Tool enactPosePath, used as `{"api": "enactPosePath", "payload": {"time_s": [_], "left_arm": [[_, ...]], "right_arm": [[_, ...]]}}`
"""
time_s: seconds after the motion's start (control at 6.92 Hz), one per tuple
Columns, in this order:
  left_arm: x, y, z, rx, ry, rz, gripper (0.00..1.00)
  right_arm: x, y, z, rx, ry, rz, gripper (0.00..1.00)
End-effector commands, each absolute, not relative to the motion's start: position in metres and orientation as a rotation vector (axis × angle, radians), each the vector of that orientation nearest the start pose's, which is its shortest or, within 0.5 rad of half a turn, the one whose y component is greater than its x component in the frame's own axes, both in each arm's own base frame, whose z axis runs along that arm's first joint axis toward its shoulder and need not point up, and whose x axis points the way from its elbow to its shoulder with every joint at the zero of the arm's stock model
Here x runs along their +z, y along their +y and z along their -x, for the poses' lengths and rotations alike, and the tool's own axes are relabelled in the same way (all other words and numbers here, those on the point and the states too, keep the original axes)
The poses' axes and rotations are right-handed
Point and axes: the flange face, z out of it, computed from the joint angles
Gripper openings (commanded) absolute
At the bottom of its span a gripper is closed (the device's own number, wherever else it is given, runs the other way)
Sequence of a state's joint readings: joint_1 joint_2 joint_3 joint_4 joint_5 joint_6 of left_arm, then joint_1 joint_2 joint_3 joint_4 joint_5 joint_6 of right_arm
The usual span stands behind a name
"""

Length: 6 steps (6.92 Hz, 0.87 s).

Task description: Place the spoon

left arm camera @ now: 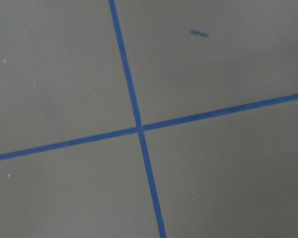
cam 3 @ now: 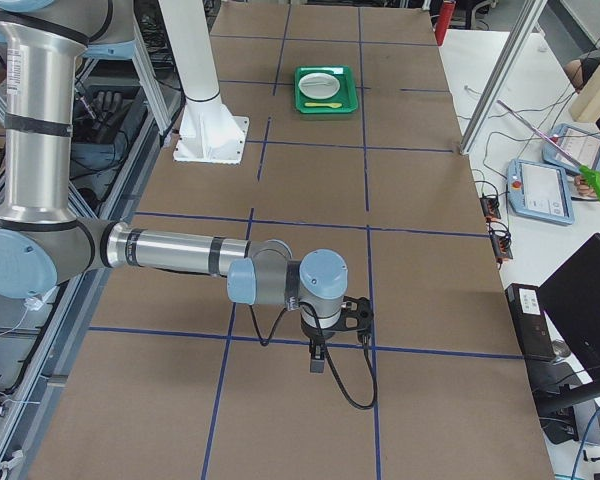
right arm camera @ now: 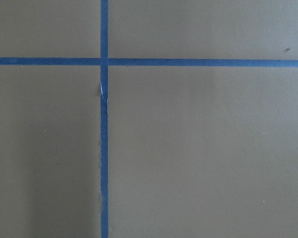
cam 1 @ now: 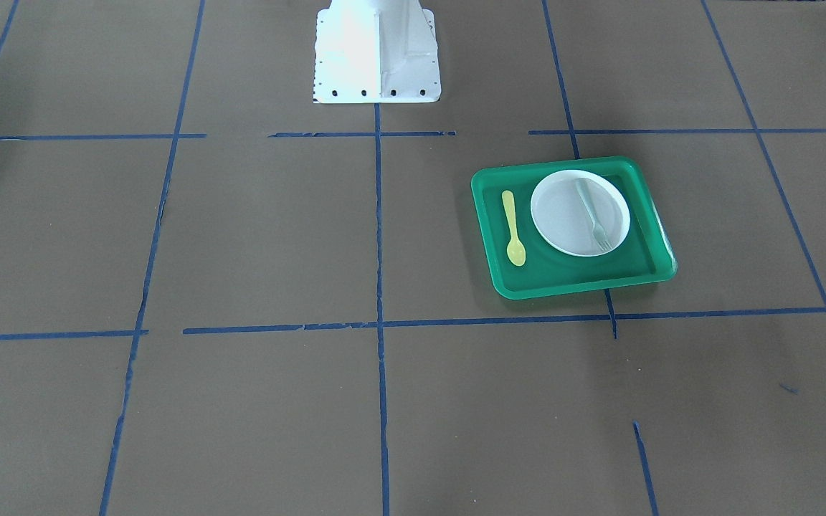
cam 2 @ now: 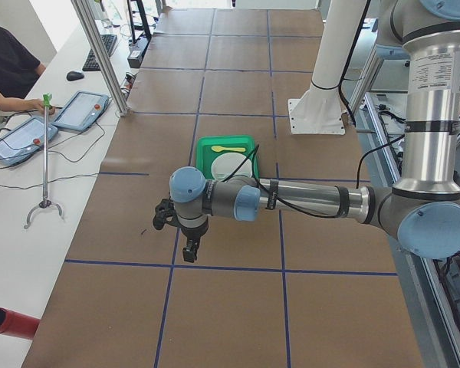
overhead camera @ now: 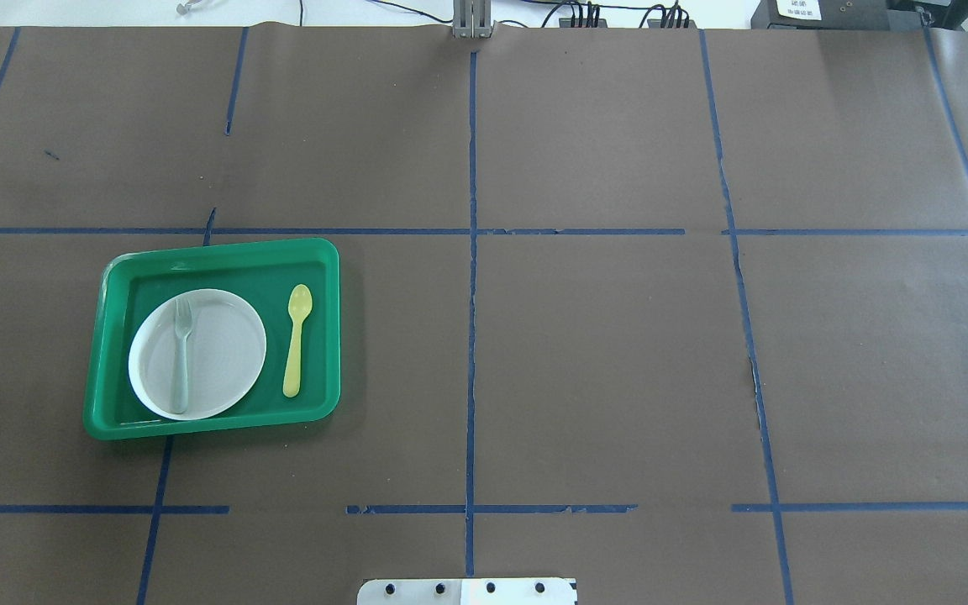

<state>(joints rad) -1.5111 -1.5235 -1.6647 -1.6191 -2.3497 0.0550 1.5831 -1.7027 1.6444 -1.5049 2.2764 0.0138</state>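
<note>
Brown paper (left arm camera: 223,178) crossed by blue tape lines (left arm camera: 134,106) is all that is seen by both wrist cameras. Nearest, the left gripper (cam 2: 189,253) and the right gripper (cam 3: 317,360) are held over the paper; jaw opening cannot be told. Farther off, the yellow spoon (overhead camera: 297,340) is laid flat in the green tray (overhead camera: 223,252), just beside the white plate (overhead camera: 223,353) on which the fork (overhead camera: 181,357) is rested.

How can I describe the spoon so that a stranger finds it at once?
Find the green tray on the robot's left half of the brown table. Inside it the spoon lies flat on the tray floor beside a white plate. It is yellow with an oval bowl, while the pale fork lies on the plate.
</note>
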Motion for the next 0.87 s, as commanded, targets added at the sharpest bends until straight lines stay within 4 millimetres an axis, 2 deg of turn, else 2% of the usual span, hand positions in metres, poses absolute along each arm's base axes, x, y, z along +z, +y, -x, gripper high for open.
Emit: {"api": "enactPosePath", "payload": {"time_s": [0.0, 0.14, 0.29, 0.72], "left_arm": [[0.640, -0.469, 0.051, 0.111, 0.793, -0.081, 1.00], [0.656, -0.452, 0.053, 0.095, 0.792, -0.052, 1.00], [0.661, -0.444, 0.061, 0.074, 0.791, -0.045, 1.00], [0.667, -0.443, 0.063, 0.067, 0.783, -0.036, 1.00]], "right_arm": [[0.682, -0.435, -0.074, 0.022, -0.706, -0.007, 1.00], [0.682, -0.435, -0.074, 0.022, -0.706, -0.007, 1.00], [0.682, -0.435, -0.074, 0.022, -0.706, -0.007, 1.00], [0.682, -0.435, -0.074, 0.022, -0.706, -0.007, 1.00]]}}
